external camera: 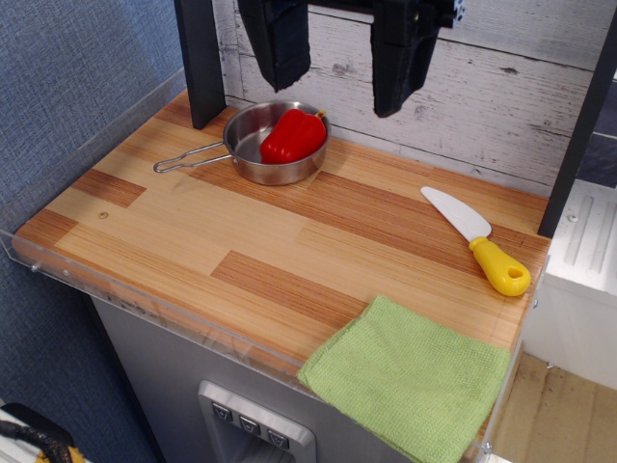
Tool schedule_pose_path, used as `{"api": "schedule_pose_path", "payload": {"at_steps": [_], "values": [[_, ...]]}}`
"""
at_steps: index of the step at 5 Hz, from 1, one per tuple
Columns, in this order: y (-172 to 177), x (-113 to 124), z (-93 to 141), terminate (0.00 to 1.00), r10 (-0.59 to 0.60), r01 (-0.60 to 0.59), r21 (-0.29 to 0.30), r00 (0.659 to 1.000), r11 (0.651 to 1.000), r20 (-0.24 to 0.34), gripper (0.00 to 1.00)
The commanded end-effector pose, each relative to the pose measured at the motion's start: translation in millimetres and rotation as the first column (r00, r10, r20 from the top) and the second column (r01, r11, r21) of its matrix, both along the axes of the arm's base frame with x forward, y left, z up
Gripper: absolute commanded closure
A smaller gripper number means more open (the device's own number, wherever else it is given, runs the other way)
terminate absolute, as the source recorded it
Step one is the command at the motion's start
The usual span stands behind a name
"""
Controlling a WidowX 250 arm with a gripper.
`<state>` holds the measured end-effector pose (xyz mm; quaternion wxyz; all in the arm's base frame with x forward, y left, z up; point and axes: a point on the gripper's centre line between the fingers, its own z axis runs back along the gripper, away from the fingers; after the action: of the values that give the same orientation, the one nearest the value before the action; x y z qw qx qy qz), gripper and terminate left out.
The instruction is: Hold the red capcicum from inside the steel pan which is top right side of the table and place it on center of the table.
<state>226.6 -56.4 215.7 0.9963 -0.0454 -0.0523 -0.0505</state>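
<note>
Table edges: clear acrylic rim runs along the left and front of the table (270, 241), and a green cloth (410, 376) hangs over the front right corner.
Open room: bare planks across the middle, between pan and cloth.
Steel pan (275, 145): at the far side, wire handle pointing left.
Inside it: the red capcicum (293, 136), lying against the right wall.
Right edge: a white-bladed knife (477, 241) with a yellow handle.
Gripper (342, 58): up high above the pan, two dark fingers spread apart, holding nothing.
Writing: none readable.
</note>
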Motion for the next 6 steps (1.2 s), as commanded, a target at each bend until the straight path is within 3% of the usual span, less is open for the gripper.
{"api": "schedule_pose_path", "payload": {"at_steps": [1,3,5,6], "values": [[0,0,0,0.00,0.000,0.000,0.000,1.000,1.000,0.000,0.00],[35,43,6,0.00,0.005,-0.002,-0.045,0.998,0.999,0.068,0.00],[86,92,-4,0.00,0.060,-0.057,-0.030,0.991,0.998,0.116,0.00],[111,112,-20,0.00,0.052,-0.045,-0.073,0.994,0.996,0.092,0.00]]}}
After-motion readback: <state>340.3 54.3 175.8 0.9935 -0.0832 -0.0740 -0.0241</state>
